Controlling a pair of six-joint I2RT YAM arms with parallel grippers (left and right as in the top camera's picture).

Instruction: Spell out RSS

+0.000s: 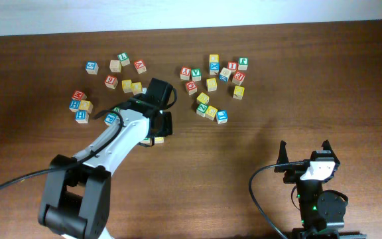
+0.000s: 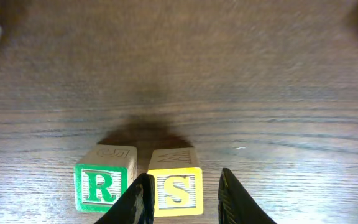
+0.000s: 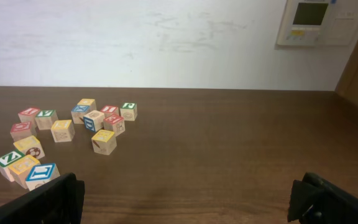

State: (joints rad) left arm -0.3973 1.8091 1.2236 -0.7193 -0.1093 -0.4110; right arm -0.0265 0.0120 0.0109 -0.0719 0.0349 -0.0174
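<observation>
While my left tool point(image 1: 156, 133) hung over the row overhead, my right tool point(image 1: 305, 151) rested wide open, well apart. Left wrist: my jaws straddled the yellow S cube point(image 2: 175, 191) unclamped, just beside the green R cube point(image 2: 101, 186) on the grained bench point(image 2: 229, 93). I judged a second S came next. Right wrist: I could not pick it out among the scattered cubes point(image 3: 73, 127), square and wooden.

Lit bright & even from above in overhead view; rendered surface point(image 1: 297, 79) sharp. Showed soft dark shadow behind R cube point(image 2: 102, 185) & S cube point(image 2: 176, 190), left wrist cam. Blurred top corners there. Washed wall point(image 3: 166, 43) pale, right wrist cam; left near jaws out of focus.
</observation>
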